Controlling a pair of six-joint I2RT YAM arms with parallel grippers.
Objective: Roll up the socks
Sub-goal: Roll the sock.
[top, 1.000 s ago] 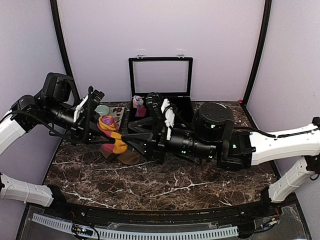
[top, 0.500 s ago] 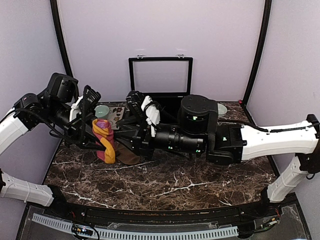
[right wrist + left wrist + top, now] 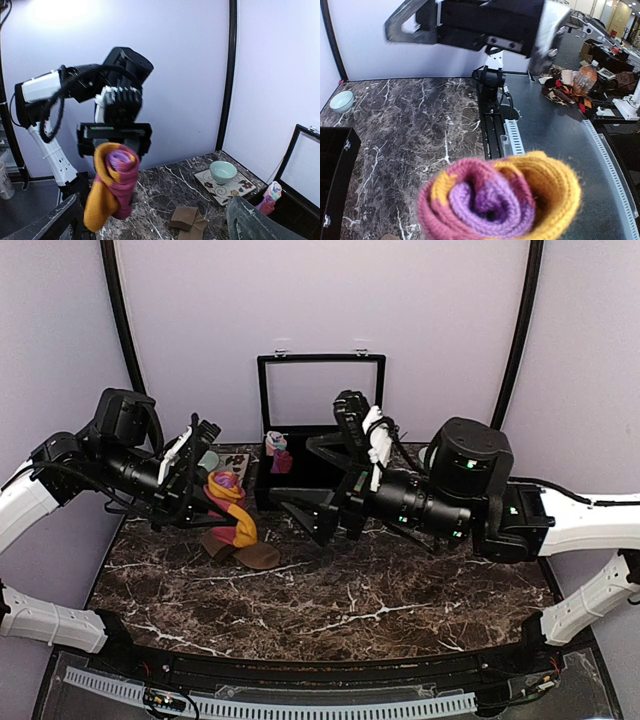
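The red-maroon socks (image 3: 230, 505) are a rolled bundle with an orange outer layer and a purple core, held in the air over the table's left side. My left gripper (image 3: 203, 496) is shut on the bundle's far end. In the left wrist view the bundle (image 3: 500, 200) fills the bottom and hides the fingers. The right wrist view shows the bundle (image 3: 112, 185) hanging from the left gripper (image 3: 114, 136). My right gripper (image 3: 318, 485) stands wide open to the right of the bundle, apart from it. The tan-brown socks (image 3: 245, 552) lie folded on the marble below; they also show as tan-brown socks (image 3: 190, 219) in the right wrist view.
An open black box (image 3: 320, 465) stands at the back centre, with a pink and light-blue bundle (image 3: 277, 452) at its left end. A pale green bowl (image 3: 223, 172) sits on a patterned plate (image 3: 235, 189) at the back left. Another bowl (image 3: 341, 100) sits at the back right.
My right gripper has opened wide and drawn back up and to the right, away from the bundle. My left gripper still holds the bundle, now tilted more to the right.
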